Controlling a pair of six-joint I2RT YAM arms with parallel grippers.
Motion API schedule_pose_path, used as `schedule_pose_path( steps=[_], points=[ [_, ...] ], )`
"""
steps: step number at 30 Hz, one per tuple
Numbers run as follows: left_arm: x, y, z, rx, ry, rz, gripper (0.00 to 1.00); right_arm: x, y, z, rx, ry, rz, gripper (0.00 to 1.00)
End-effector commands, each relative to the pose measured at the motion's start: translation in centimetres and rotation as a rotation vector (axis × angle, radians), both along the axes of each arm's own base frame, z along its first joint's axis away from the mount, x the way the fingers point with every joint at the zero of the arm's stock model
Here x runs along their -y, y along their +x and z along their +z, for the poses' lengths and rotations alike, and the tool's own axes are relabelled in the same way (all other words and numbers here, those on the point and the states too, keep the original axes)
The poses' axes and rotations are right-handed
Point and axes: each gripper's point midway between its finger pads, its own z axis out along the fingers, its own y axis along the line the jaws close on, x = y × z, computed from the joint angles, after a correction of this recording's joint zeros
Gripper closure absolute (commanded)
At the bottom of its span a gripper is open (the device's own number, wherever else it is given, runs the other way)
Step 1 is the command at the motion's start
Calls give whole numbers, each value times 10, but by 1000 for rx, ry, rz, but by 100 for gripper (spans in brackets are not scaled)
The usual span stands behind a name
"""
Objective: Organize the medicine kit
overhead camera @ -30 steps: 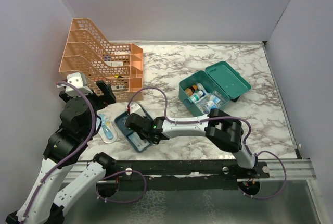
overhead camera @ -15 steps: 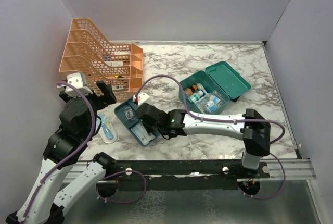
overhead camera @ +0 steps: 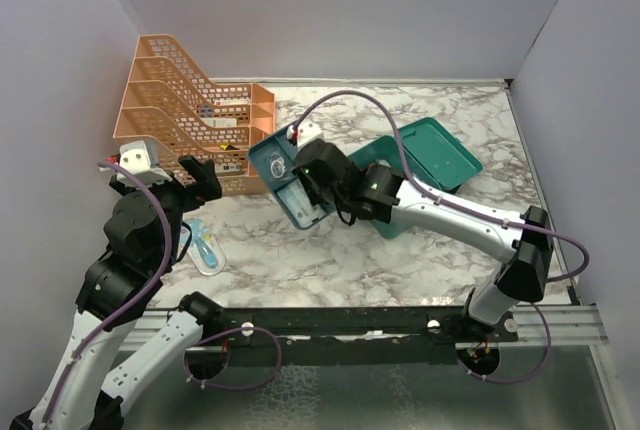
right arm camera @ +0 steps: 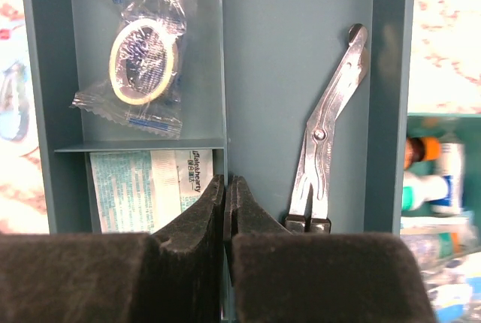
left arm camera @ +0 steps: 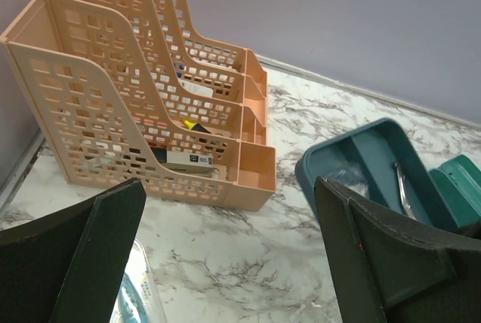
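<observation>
Toward the back of the desk (overhead camera: 340, 255), the medicine kit (overhead camera: 435, 150) stands with its lid thrown open, partly hidden behind the right arm. The right tool (right arm camera: 227, 188) is pinched on the middle divider of a teal tray (overhead camera: 283, 188), which sits between the kit and an orange rack (overhead camera: 190, 120). Metal scissors (right arm camera: 323, 143) lie in the tray. The left tool (left arm camera: 229, 210) is spread wide, holding nothing, and faces the rack.

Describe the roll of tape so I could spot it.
Find the flat teal tray held by the right gripper, beside the orange rack. In one end compartment lies the tape roll: a pale ring in clear blue-printed plastic, unlike the flat paper packet next door.
</observation>
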Motion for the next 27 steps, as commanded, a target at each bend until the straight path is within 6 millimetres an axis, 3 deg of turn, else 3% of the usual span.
schedule_pose_path(
  steps=[1,8,12,15,21,27],
  points=[
    [14,-1,-4,-11,-61,-63,1,31,30,41,46,-9,-28,99],
    [36,6,-32,-88,-93,-136,1,85,67,56,55,-21,-50,99],
    [45,10,-43,-115,-91,-166,1,121,85,52,8,-20,-80,99],
    [64,13,-54,-118,-86,-263,1,141,92,54,-3,-3,-104,99],
    [98,16,-91,-159,-86,-424,1,168,103,38,-23,-25,-102,99],
    [114,15,-129,-196,-108,-494,1,172,102,14,-52,-61,-73,99]
  ],
)
